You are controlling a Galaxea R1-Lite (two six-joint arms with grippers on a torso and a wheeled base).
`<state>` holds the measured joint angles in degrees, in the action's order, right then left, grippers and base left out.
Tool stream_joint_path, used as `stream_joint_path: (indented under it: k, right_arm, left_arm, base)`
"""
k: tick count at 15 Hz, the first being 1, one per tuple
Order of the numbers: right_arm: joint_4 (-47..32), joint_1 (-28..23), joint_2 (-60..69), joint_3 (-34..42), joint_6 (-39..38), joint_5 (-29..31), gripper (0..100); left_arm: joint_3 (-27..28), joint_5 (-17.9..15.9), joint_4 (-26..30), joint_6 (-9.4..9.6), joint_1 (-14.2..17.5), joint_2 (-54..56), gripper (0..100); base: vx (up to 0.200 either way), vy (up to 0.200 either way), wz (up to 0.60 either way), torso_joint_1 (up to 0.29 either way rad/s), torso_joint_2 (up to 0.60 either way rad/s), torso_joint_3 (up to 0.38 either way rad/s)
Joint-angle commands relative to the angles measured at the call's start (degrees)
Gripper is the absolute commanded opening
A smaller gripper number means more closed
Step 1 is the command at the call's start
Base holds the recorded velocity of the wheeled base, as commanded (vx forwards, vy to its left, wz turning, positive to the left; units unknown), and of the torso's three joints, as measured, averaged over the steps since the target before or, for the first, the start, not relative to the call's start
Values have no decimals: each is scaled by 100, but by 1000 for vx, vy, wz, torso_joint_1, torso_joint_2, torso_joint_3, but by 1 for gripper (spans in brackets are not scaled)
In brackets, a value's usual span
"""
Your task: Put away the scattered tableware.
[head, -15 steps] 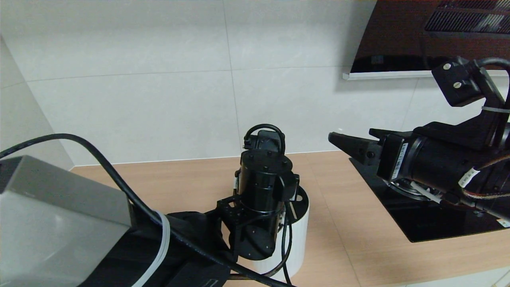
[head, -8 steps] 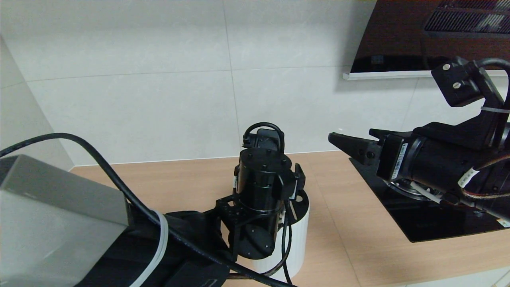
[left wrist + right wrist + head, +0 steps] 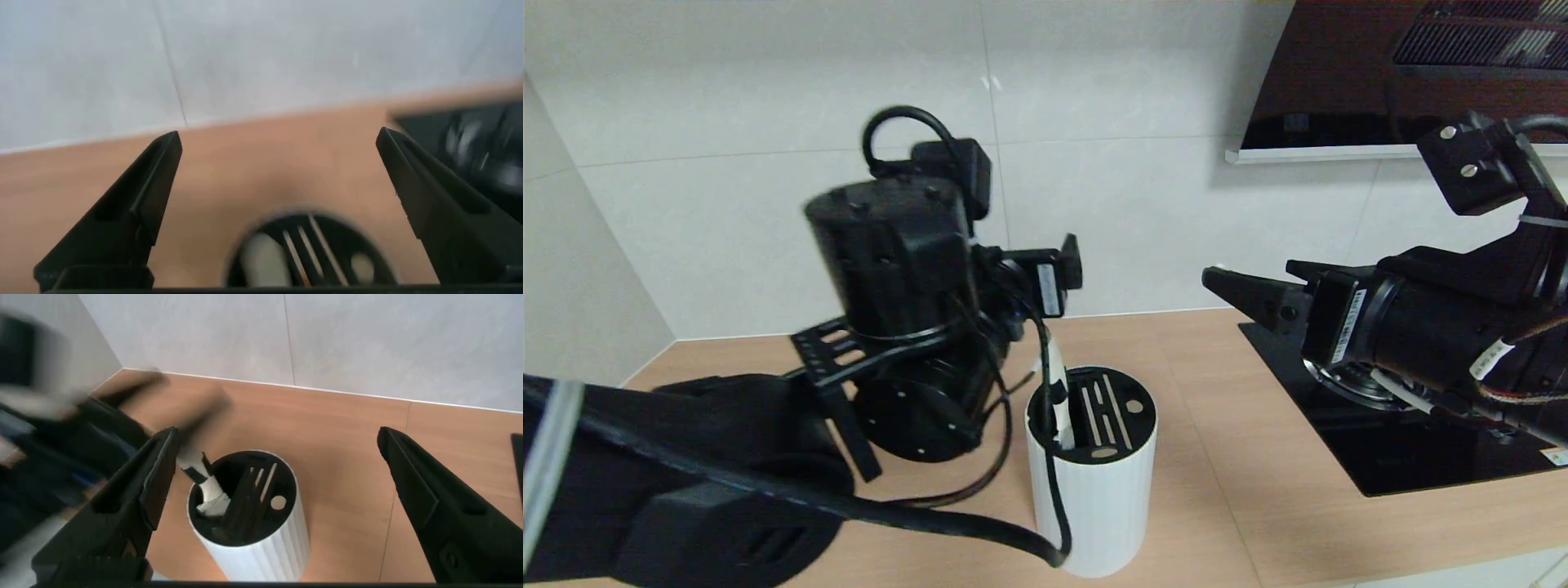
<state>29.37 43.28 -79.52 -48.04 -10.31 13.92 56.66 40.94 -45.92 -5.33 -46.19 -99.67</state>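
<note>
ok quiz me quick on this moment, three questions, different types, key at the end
1. True or false: the white holder lies on its side.
2. Where is the white-handled utensil? A) lying flat beside the white holder B) standing in the white holder's top opening C) held by a person
3. Fill in: the left gripper, above the white holder, and the right gripper both have their fingers ____.

Key: 1 false, it stands upright; 2 B; 3 open.
</note>
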Motion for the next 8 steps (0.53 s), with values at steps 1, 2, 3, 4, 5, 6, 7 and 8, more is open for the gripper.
stream_joint_path:
  k: [1, 2, 3, 4, 5, 6, 7, 8]
  right_arm:
    - [-10, -267, 182, 49, 161, 5, 100]
    - [52, -531, 490, 357, 258, 23, 100]
    - [43, -803, 859, 621, 249, 14, 100]
    - [34, -1067, 1448, 1034, 302, -30, 100]
    - [-19, -1260, 1967, 1271, 390, -30, 100]
    - [-19, -1427, 2432, 1535, 407, -30, 100]
    - [-28, -1585, 3118, 1913, 416, -39, 100]
    - [-133, -1665, 3795, 2317, 416, -30, 100]
  left_arm:
    - [-375, -270, 4, -3, 506, 1055, 100]
    - [-823, -604, 13, -3, 866, 1661, 100]
    - [-1149, -833, 13, -3, 1279, 2057, 100]
    - [-1544, -938, 31, 14, 1640, 2558, 100]
    - [-1834, -938, 136, 67, 1921, 2962, 100]
    - [-2098, -938, 277, 164, 2123, 3358, 100]
    - [-2485, -938, 523, 295, 2272, 3990, 100]
    - [-2827, -938, 848, 427, 2272, 4667, 100]
  base:
    - [0, 0, 0, 0, 0, 0]
    - [0, 0, 0, 0, 0, 0]
    - [0, 0, 0, 0, 0, 0]
    - [0, 0, 0, 0, 0, 0]
    - [0, 0, 0, 0, 0, 0]
    - [0, 0, 0, 0, 0, 0]
    - [0, 0, 0, 0, 0, 0]
    - [0, 0, 0, 0, 0, 0]
